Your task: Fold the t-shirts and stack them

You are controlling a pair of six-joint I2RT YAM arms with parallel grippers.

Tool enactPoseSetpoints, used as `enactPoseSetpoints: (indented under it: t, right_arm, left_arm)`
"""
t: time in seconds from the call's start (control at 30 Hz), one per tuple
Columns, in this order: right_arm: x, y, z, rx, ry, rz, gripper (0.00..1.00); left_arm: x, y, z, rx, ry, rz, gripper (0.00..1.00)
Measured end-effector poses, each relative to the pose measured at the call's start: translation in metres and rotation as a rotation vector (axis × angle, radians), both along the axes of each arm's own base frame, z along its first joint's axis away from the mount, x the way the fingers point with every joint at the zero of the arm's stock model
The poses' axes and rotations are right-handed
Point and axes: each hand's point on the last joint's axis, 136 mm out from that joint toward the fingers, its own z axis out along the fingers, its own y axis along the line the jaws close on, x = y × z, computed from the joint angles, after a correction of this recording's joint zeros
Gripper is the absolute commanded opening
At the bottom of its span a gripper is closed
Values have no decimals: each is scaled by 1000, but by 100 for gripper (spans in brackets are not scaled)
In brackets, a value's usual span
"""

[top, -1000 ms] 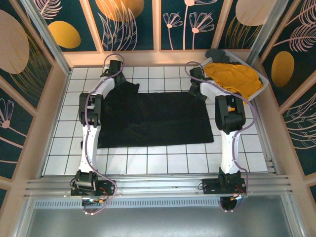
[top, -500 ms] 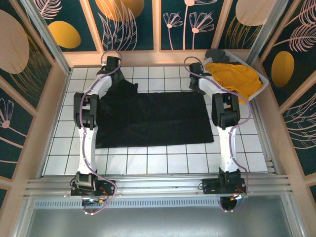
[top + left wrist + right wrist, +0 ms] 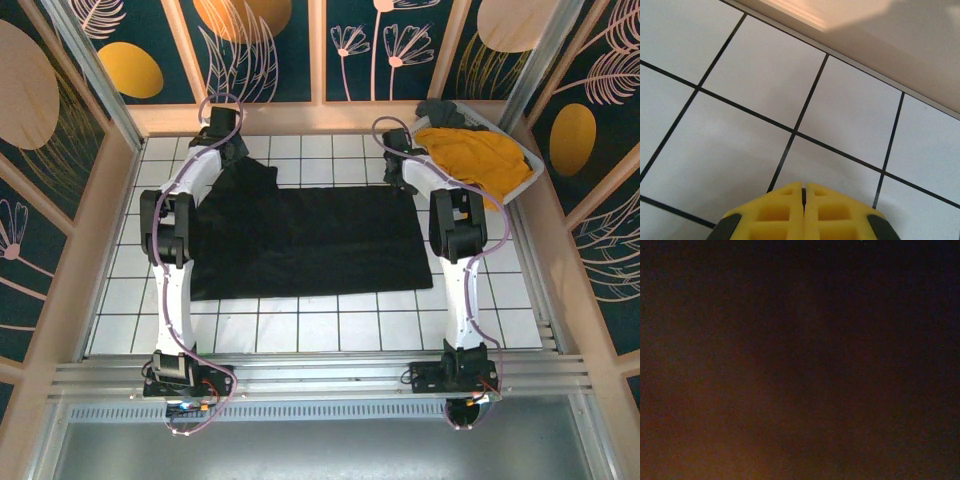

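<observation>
The task looks barely begun. The black t-shirt (image 3: 310, 240) lies spread in the middle of the tiled tabletop (image 3: 300, 325) as a broad, roughly rectangular sheet with one sleeve poking out at its far left corner. It shows no tidy fold, though I cannot rule out that one layer is already doubled over. The mustard-yellow t-shirt (image 3: 475, 155) is heaped in the white lattice basket (image 3: 533, 158) at the far right corner, unfolded and well apart from the black one. Nothing is stacked, so both folds and the stacking are left to do.

Both arms are stretched far forward, away from their bases. The left gripper (image 3: 803, 192) is near the far left corner, just beyond the black shirt's sleeve. In its wrist view the yellow fingers (image 3: 775, 212) are pressed together over bare white tile close to the far wall, with a sliver of black cloth pinched between them.

The right gripper (image 3: 395, 168) reaches down at the shirt's far right corner, just beside the basket. Its wrist view is almost wholly dark, probably because the camera is close against the black cloth, so I cannot tell whether those fingers are apart or clamped on anything.
</observation>
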Motion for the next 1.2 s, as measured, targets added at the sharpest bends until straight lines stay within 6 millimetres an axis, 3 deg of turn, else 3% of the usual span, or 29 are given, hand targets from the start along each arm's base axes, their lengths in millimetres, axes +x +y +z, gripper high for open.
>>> enactPoseSetpoints:
  t: [0.1,0.2,0.3,0.4,0.43,0.5,0.57,0.7,0.8,1.0,1.1,1.2]
  right_arm:
    - [-8,-1,0,-8,15,2,60]
    - [-17,0,1,-22,25,6,61]
    - [-32,3,3,-51,37,22,62]
    - [-43,17,12,-62,29,53,62]
    - [-45,24,15,-59,20,66,62]
    - [-47,35,22,-53,2,88,62]
    - [-49,44,25,-48,-10,106,61]
    - [-58,52,14,-39,14,128,61]
    - [-64,53,6,-33,38,137,61]
    - [-66,61,4,1,50,159,61]
    - [-58,68,12,17,37,175,61]
    - [-36,86,27,43,-10,218,61]
  left_arm:
    - [-7,3,3,10,10,7,0]
    - [-17,4,-8,13,57,9,0]
    - [-36,4,-39,-9,141,24,0]
    - [-73,7,-88,-36,266,67,0]
    - [-78,8,-94,-47,258,88,0]
    - [-86,8,-86,-73,244,120,0]
    - [-103,14,-93,-74,270,165,0]
    - [-113,26,-95,-92,241,250,0]
    - [-125,52,-96,-126,231,325,0]
    - [-137,139,-94,-139,221,495,0]
    - [-137,165,-93,-117,229,512,0]
    - [-128,169,-93,-96,233,481,0]
